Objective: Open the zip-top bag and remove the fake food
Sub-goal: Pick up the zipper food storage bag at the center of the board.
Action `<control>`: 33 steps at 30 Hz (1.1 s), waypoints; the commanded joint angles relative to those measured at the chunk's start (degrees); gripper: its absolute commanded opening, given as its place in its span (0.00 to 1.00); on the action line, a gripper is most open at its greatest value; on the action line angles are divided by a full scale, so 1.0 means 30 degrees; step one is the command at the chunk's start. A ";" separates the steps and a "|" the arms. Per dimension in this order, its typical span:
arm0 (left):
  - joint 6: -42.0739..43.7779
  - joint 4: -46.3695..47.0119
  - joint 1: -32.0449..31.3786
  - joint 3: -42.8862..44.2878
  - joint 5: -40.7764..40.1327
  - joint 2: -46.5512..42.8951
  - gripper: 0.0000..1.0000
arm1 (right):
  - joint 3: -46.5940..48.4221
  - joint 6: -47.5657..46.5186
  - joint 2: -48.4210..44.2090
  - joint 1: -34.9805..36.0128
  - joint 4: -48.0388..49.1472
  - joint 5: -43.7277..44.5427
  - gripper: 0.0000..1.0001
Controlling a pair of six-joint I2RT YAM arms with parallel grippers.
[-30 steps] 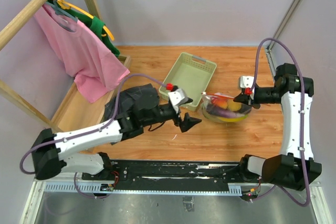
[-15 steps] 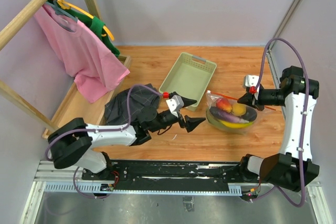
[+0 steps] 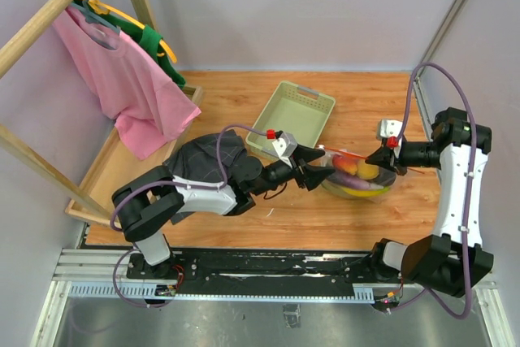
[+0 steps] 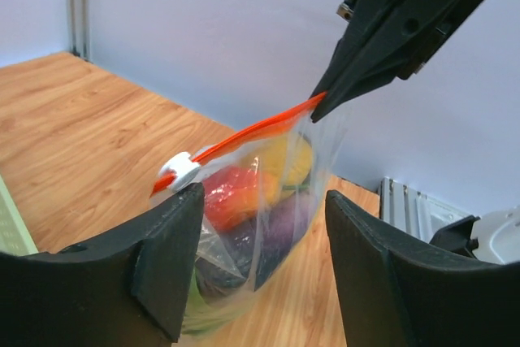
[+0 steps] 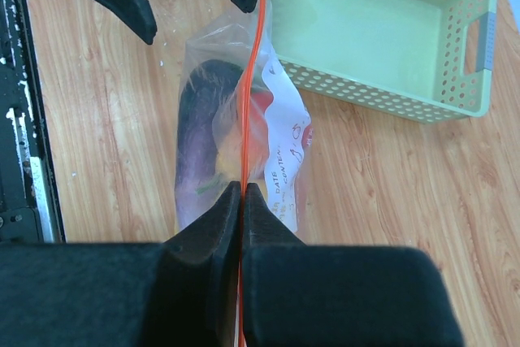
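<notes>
The left jaws, reaching across the counter (image 3: pixel 268 219), stand open on either side of the near end of the zip-top bag (image 3: pixel 351 184), close by its white slider (image 4: pixel 180 170), and no grip shows. The bag stands upright on the wood just beside the pale green tray (image 3: pixel 292 115), with the fake food (image 4: pixel 244 193) inside it in red, yellow and dark purple pieces. At the bag's far end the right jaws are pinched tight on the orange-red zip strip (image 5: pixel 258 54), which runs straight along the top.

Label (image 5: pixel 289 149) on zip-top bag (image 5: pixel 227 119): "DATE", prob. "CONTENTS"; handwriting illegible.
</notes>
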 commanded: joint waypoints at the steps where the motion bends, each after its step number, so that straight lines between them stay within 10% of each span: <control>1: -0.1001 0.0477 0.0384 0.0737 0.0094 0.0846 0.64 | -0.0150 -0.0622 -0.0068 -0.0927 -0.0780 -0.0960 0.01; 7: -0.1888 0.1028 0.0838 0.1302 0.1731 0.1801 0.51 | 0.0142 -0.1060 0.0336 -0.1120 -0.1234 -0.0978 0.01; 26: -0.3812 0.1518 0.1693 0.1364 0.2029 0.3127 0.71 | 0.0621 -0.1234 0.0546 -0.1545 -0.1625 -0.1282 0.01; 33: -0.4800 0.2048 0.1693 0.2383 0.3711 0.4246 0.56 | 0.0503 -0.1138 0.0523 -0.1545 -0.1600 -0.1221 0.01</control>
